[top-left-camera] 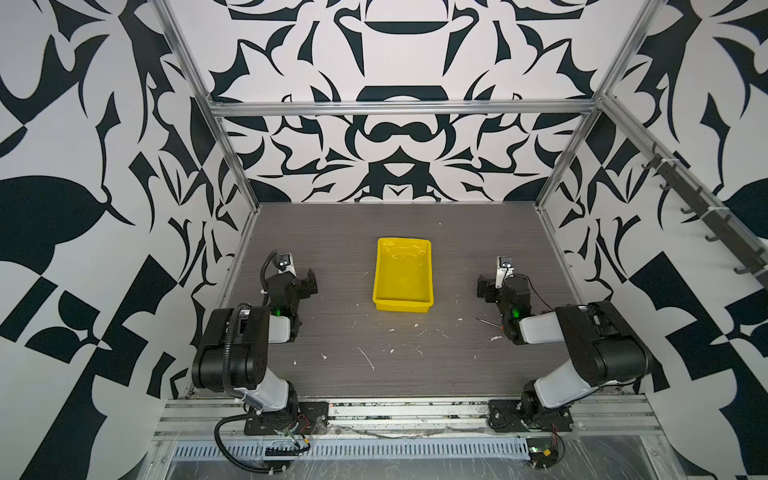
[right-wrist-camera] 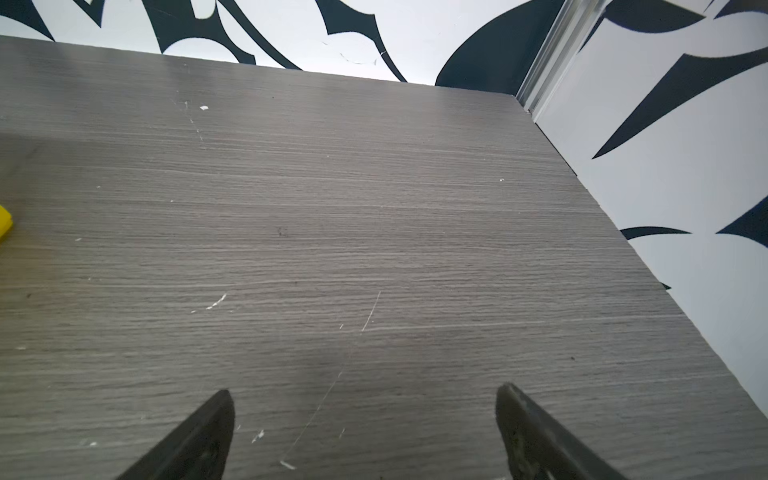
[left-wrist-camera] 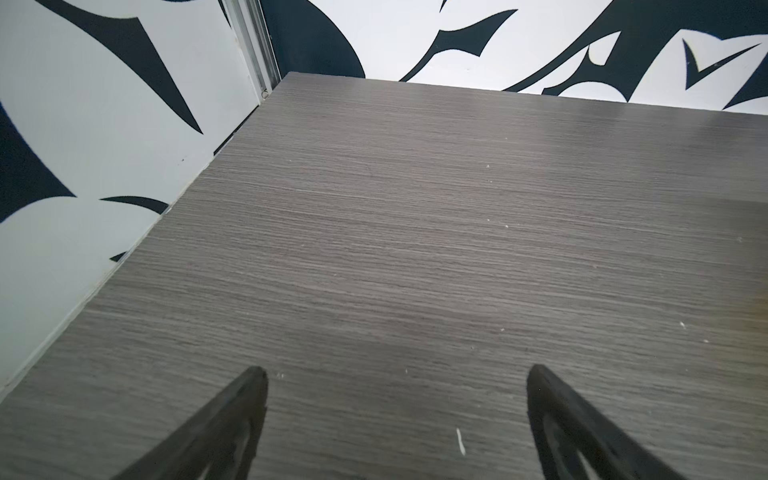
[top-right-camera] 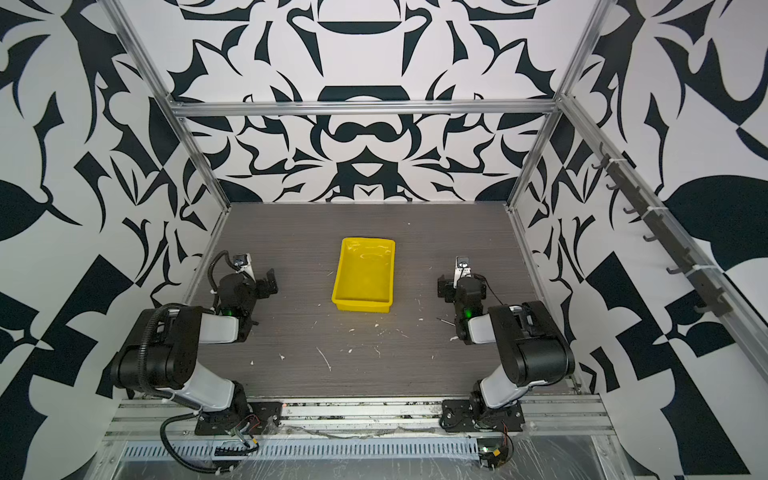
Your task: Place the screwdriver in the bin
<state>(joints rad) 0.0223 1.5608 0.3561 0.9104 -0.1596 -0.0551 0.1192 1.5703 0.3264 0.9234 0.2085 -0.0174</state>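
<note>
Left gripper (top-left-camera: 309,282) and right gripper (top-left-camera: 484,286) are seen spread wide and empty, while the slim orange-handled screwdriver (top-left-camera: 489,323), lying on the grey table (top-left-camera: 374,374) half hidden beneath the right arm (top-left-camera: 598,349) at four o'clock from the shallow yellow plastic bin (top-left-camera: 403,306), is best approached from above, across its handle.

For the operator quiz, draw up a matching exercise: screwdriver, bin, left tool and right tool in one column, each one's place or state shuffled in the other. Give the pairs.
Column one:
1 screwdriver
2 bin
3 left tool
4 right tool

Column two:
A open, holding nothing, left of the bin
B yellow, empty, in the middle of the table
C open, holding nothing, right of the bin
D lying on the table, partly hidden by the right arm

Pairs: 1-D; 2-B; 3-A; 4-C
</note>
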